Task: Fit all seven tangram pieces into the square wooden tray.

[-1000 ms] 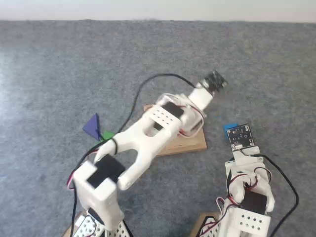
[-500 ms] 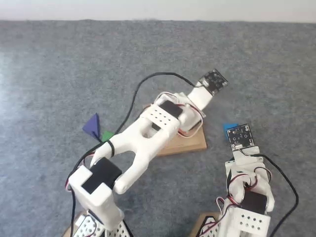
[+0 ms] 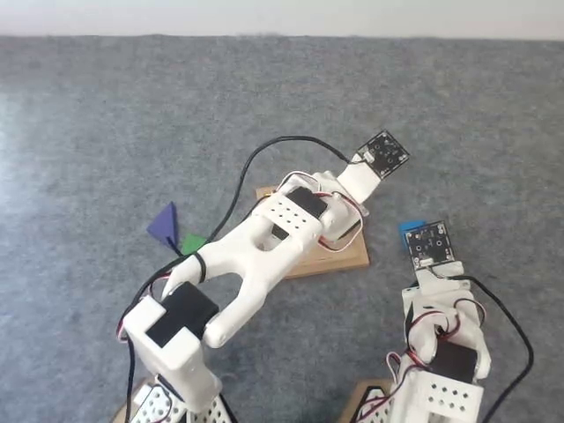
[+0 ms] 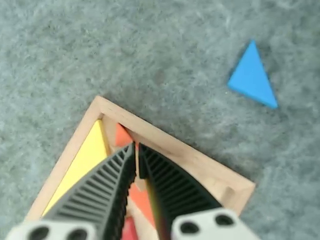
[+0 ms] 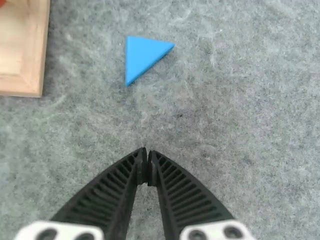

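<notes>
- My left claw [image 4: 136, 150] is pressed together with nothing between its fingers. Its tips sit low in a corner of the tray [image 4: 165, 142], on the orange piece [image 4: 121, 134] beside the yellow piece [image 4: 85, 160].
- I judge the step in hand to be nudging the orange piece flat into that corner. I should push with my shut tips along the tray floor, toward the rim, lightly enough that the piece does not ride up the wall.
- I should stay off the yellow piece, which lies snug against the rim, so a sideways scrape could lift it.
- My right claw [image 5: 146, 155] is closed and empty, hanging low over the tabletop [image 5: 250, 125]. The blue triangle [image 5: 142, 55] lies ahead of it, apart from the tray's corner.
- In the high view a purple piece [image 3: 165, 225] and a green piece [image 3: 191, 241] lie touching on the tabletop, on the tray's far side from the blue triangle. The fit is far from done.
- My left arm covers most of the tray from above, so I cannot count the pieces inside.
- My own fingers hide the orange piece's outline, so I cannot tell whether it is seated or tilted.
- A red bit [image 4: 127, 231] shows under my fingers, but I cannot make out its shape.
</notes>
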Action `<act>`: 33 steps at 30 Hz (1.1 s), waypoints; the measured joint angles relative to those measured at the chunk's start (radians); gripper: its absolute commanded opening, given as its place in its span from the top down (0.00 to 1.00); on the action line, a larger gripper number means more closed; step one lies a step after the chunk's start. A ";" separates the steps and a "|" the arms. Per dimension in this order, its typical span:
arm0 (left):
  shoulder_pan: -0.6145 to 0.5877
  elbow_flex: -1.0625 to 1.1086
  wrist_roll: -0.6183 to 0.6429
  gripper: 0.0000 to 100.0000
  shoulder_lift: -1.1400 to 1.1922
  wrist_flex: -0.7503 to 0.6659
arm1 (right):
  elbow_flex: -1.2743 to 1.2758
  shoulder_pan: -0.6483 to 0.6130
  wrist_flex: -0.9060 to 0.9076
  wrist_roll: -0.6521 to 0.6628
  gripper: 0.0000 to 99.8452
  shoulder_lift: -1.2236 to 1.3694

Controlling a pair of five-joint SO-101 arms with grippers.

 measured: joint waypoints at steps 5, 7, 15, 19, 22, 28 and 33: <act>0.002 0.000 0.028 0.99 0.003 0.000 | 0.000 0.000 0.000 0.000 0.99 0.000; -0.002 -0.015 0.055 0.99 0.029 0.000 | 0.000 0.000 0.000 0.000 0.99 0.000; -0.014 -0.044 0.057 0.99 0.072 0.000 | 0.000 0.000 0.000 0.000 0.99 0.000; -0.037 -0.044 0.057 0.99 0.074 0.002 | 0.000 0.000 0.000 0.000 0.99 0.000; -0.044 -0.044 0.057 0.99 0.074 0.006 | 0.000 0.000 0.000 0.000 0.99 0.000; -0.041 -0.044 0.057 0.99 0.074 0.014 | 0.000 0.000 0.000 0.000 0.99 0.000; -0.009 -0.044 0.057 0.99 0.074 0.014 | 0.000 0.000 0.000 0.000 0.99 0.000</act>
